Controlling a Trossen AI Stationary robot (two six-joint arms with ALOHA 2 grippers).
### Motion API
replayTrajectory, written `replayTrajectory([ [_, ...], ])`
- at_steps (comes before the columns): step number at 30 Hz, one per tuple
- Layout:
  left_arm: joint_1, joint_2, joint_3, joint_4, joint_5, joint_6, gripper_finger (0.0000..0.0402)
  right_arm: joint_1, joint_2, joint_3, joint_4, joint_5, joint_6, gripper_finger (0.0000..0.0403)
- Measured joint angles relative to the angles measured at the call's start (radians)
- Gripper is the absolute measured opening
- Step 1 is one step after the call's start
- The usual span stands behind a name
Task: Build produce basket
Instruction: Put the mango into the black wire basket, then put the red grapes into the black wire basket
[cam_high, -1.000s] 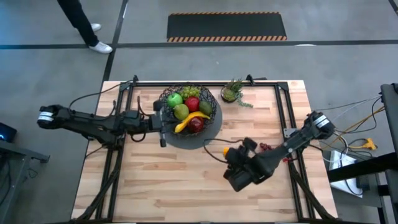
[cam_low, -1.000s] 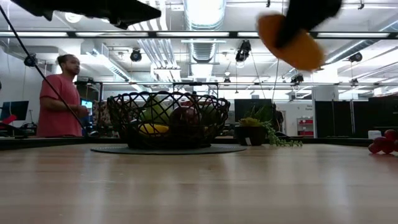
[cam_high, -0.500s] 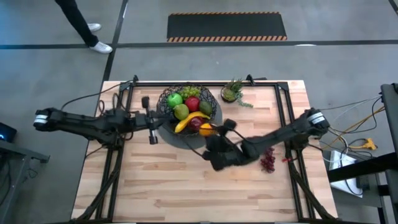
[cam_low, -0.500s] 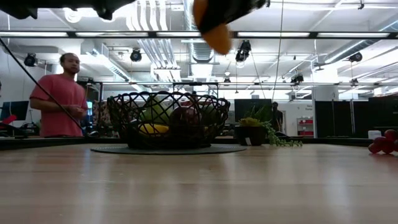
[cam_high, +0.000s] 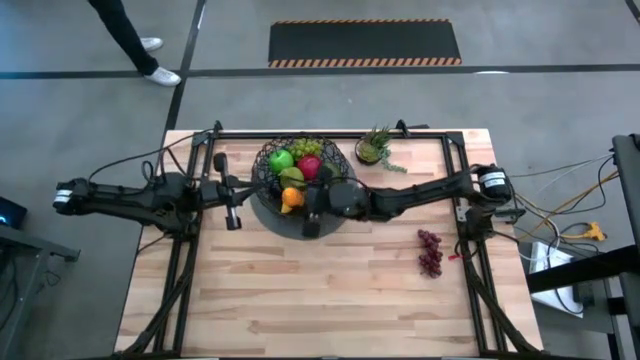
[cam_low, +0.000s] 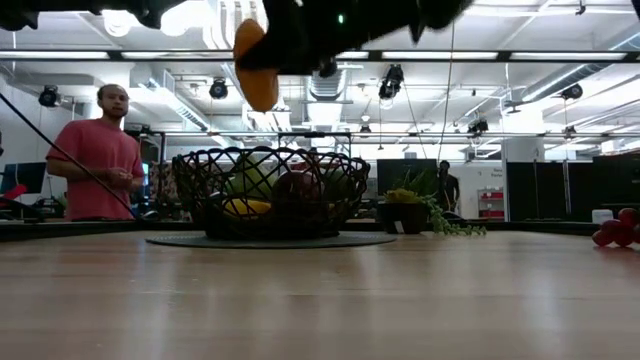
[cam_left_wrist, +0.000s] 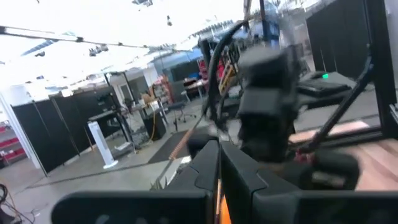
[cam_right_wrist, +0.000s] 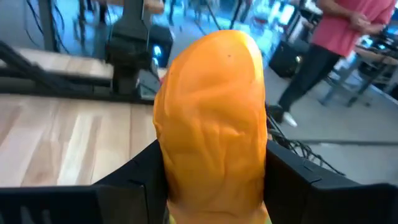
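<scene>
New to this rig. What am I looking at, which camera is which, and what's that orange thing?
It is a two-armed robot at a wooden table, filling a produce basket. There are four cameras: one straight overhead, one at table level looking across, and one on each wrist.

From overhead, the right arm reaches in from the picture's right. The right gripper is part open around the orange piece and holds it above the basket; the right wrist view shows it clamped between the dark fingers. The left gripper is shut, holds nothing and waits just left of the basket.

Apples, green grapes and a banana already lie in the basket. The purple grapes are on the table at the right, and a small potted plant stands at the far edge. A person in a red shirt is in the background.
</scene>
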Motion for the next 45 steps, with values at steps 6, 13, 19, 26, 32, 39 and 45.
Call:
replayTrajectory([
  [6,0.0,-0.044,-0.018,0.014,0.0,0.01,0.0,-0.072,0.013,-0.163,0.396,-0.073,0.018,0.0185],
  [13,0.0,-0.066,-0.023,0.015,0.0,0.036,0.0,-0.107,0.017,-0.251,0.465,-0.089,0.063,0.0185],
  [19,0.0,-0.059,-0.024,0.02,0.0,0.036,0.0,-0.134,0.059,-0.264,0.515,-0.09,0.134,0.0186],
  [26,0.001,-0.053,-0.024,0.02,-0.001,0.036,0.0,-0.132,0.165,-0.175,0.506,-0.097,0.124,0.0199],
  [32,0.002,-0.051,-0.024,0.015,-0.001,0.049,0.0,-0.132,0.212,-0.116,0.442,-0.096,0.135,0.0228],
  [39,0.001,-0.052,-0.028,0.017,-0.001,0.053,0.0,-0.132,0.221,-0.103,0.433,-0.096,0.15,0.0278],
  [45,0.001,-0.055,-0.031,0.018,-0.001,0.054,0.0,-0.132,0.217,-0.103,0.43,-0.096,0.15,0.031],
])
